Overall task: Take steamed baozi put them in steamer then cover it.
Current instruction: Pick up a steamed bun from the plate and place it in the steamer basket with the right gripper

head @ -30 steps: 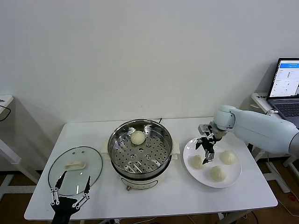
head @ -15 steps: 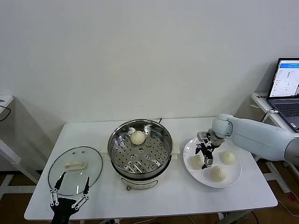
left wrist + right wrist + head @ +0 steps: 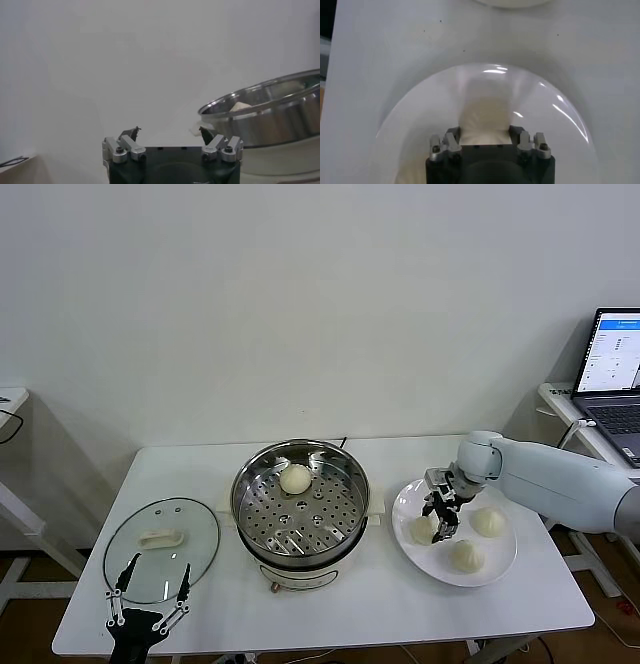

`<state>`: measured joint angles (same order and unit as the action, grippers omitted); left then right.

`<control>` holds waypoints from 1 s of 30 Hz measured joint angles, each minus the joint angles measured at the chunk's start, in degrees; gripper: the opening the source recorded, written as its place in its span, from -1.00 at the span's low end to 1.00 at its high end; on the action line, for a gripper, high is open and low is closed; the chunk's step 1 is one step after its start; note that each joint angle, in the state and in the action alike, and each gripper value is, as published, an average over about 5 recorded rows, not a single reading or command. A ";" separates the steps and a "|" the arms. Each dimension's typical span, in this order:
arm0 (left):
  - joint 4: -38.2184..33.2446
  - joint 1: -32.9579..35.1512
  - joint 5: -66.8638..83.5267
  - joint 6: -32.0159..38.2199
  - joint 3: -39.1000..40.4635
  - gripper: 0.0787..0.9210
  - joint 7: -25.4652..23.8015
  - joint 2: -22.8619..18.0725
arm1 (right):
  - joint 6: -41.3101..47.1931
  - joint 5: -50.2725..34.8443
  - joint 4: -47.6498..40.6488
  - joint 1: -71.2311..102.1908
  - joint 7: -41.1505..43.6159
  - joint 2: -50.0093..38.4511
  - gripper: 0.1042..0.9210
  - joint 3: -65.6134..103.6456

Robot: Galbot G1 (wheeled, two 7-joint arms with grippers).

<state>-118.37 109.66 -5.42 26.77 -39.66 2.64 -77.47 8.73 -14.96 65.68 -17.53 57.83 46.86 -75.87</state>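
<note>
While the left claw [image 3: 150, 582] hangs released at the counter's [image 3: 330, 604] near-left edge, its two fingers spread wide just over the near rim of the cover [image 3: 160, 549], nothing sits between them. That cover, a clear glass lid with a cream handle, lies flat on the counter at about 8 o'clock from the steamer [image 3: 300, 504], close to it but apart. From the left wrist view, the same claw [image 3: 170, 135] shows its tips held apart, with the steamer's [image 3: 265, 117] steel wall beyond.

At the counter's middle stands the steamer, uncovered, its perforated tray showing. One baozi [image 3: 295, 478] rests on that tray toward the far side, at about 12 o'clock inside the pot.

Just right of the steamer, at its 3 o'clock, a white plate [image 3: 495, 569] carries three more buns. The left bun [image 3: 421, 529] sits at about 9 o'clock on the plate, and the right claw [image 3: 441, 520] is down on it, closing around its sides. The right wrist view confirms this: the claw [image 3: 485, 135] has the bun [image 3: 485, 115] between its still-closing fingers, still low over the plate [image 3: 410, 115]. The second bun [image 3: 488, 522] lies at about 2 o'clock on the plate, the third [image 3: 466, 555] at about 6 o'clock, both free of the claw.

At the far right, beyond the counter, an open laptop [image 3: 612, 374] stands on a side table.
</note>
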 measured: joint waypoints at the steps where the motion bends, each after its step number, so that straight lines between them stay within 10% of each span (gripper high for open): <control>1: -0.03 -0.02 0.00 0.00 0.02 0.77 0.01 0.02 | -0.21 0.16 0.06 -0.50 0.45 -0.07 0.27 0.27; 30: -0.62 -1.11 -0.04 -0.10 0.40 0.77 0.19 0.55 | 3.14 -18.20 7.01 -28.21 9.91 22.09 0.30 -6.49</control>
<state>-119.00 108.55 -5.45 26.67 -39.26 2.82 -76.93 11.87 -33.15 72.70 -45.75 67.73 68.94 -82.36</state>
